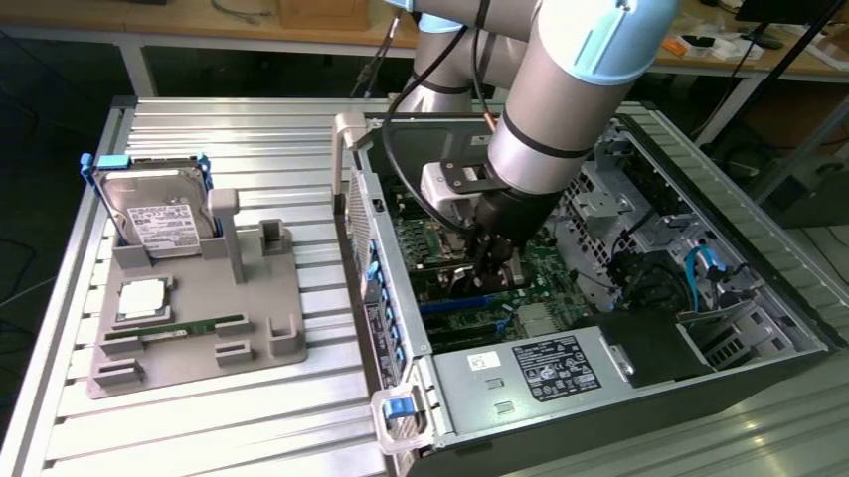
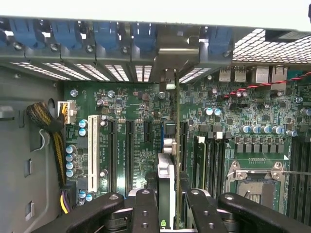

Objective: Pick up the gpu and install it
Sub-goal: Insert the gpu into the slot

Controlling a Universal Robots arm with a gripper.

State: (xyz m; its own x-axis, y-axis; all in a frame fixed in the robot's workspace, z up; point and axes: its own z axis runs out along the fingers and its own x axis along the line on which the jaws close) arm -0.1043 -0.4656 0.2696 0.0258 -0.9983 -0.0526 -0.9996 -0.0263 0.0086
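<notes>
My gripper (image 1: 480, 266) is down inside the open computer case (image 1: 743, 298), over the green motherboard (image 2: 131, 102). It is shut on the gpu (image 2: 167, 177), a thin dark card with a silvery edge, seen edge-on between the black fingers (image 2: 145, 211). The card stands upright along an expansion slot beside the memory slots. Its metal end reaches toward the rear slot openings (image 2: 177, 53). Whether it is fully seated in the slot I cannot tell. In the exterior view the gpu (image 1: 458, 281) is a dark piece just under the gripper.
A grey holder (image 1: 265, 343) on the exterior view's left carries the silver hard drive (image 1: 157, 214), a processor chip (image 1: 143, 298) and the green memory stick (image 1: 193, 326). Inside the case are a white slot (image 2: 93, 150), a cable bundle (image 2: 48, 126), a processor socket (image 2: 255, 182) and blue latches (image 2: 107, 31).
</notes>
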